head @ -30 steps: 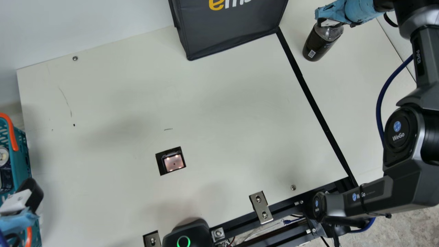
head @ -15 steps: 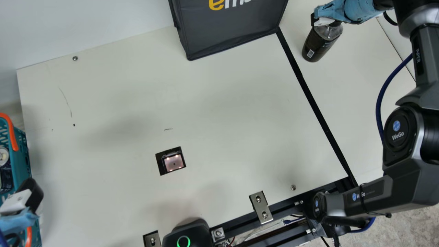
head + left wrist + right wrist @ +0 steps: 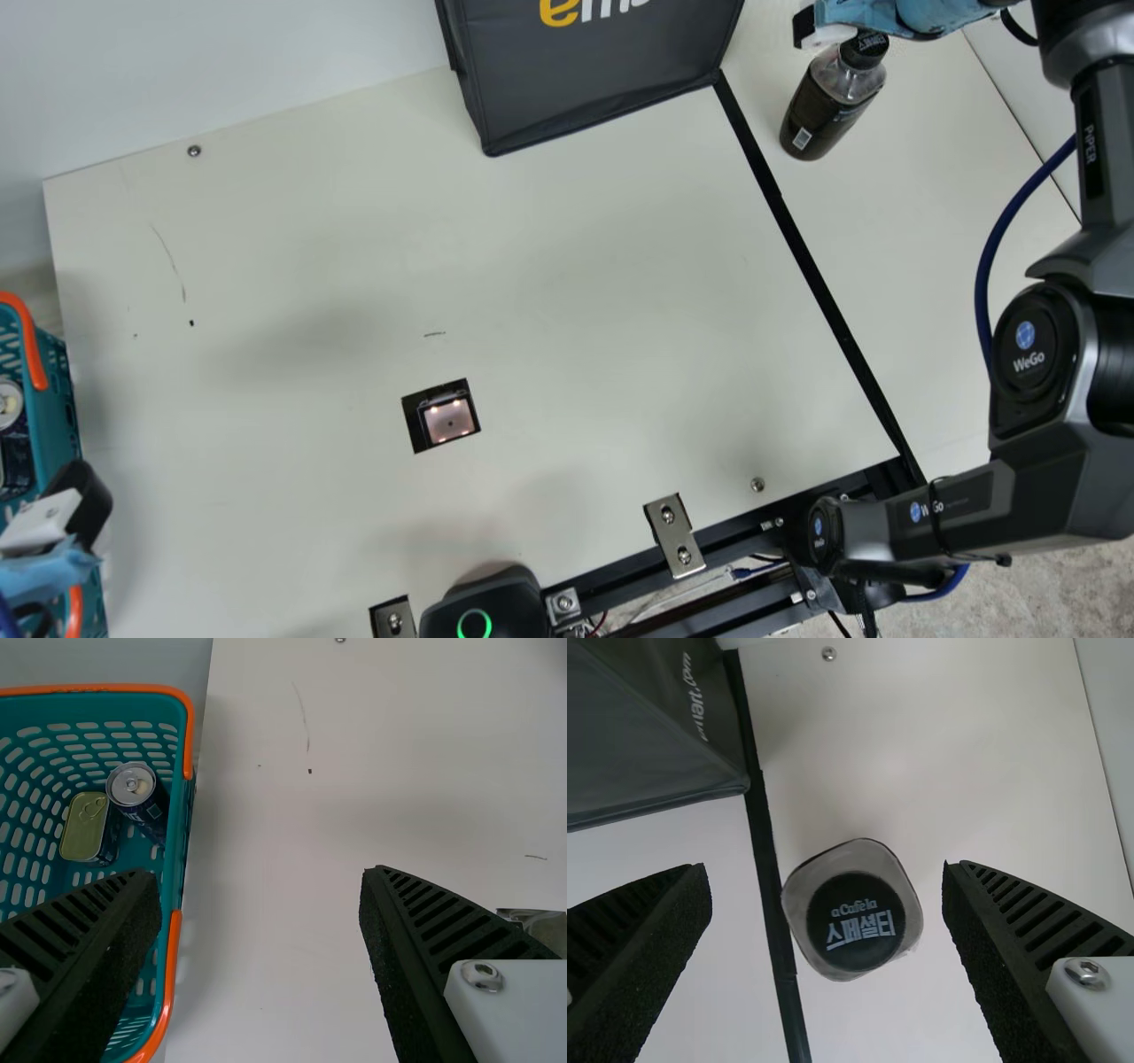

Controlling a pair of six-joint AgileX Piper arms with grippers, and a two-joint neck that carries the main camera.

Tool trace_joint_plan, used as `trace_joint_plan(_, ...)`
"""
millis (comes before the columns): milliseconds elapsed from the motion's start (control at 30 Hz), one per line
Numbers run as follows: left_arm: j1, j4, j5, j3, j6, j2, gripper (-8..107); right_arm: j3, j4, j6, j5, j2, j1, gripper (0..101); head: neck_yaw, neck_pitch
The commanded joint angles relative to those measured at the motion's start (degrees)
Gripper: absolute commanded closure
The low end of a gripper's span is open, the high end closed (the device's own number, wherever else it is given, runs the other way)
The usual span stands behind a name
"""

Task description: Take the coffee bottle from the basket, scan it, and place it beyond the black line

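Right gripper [image 3: 833, 34]: we are holding it spread wide, released, above the cap
Coffee bottle [image 3: 819, 115]: we are seeing it standing beyond the black line [image 3: 817, 266]
Left gripper [image 3: 55, 527]: we are keeping it parted beside the basket [image 3: 55, 399]

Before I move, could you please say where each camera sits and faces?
Main: on the neck, facing down at the table; both arms show.
Left wrist: on that arm, facing down past its fingers at the basket.
Right wrist: on that arm, facing down past its fingers at the bottle.
Main and right wrist share the bottle and black line.
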Motion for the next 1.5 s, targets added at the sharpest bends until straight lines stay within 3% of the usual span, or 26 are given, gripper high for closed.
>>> trace_joint_plan(0, 0.0, 0.0, 0.0, 0.0, 0.0, 0.0, 9, -0.15, 0.18, -0.02, 0.1, -0.27, 0.26, 10, -0.13, -1.48)
trace_joint_plan(633, 0.0, 0.0, 0.0, 0.0, 0.0, 0.0, 9, 1.77, -0.13, 4.21, 0.76, -5.77, 8.05, 10, -0.13, -1.48)
trace_joint_plan(1467, 0.0, 0.0, 0.0, 0.0, 0.0, 0.0, 9, 12.45, -3.59, 12.26, -0.56, -16.26, 18.56, 10, -0.13, -1.48)
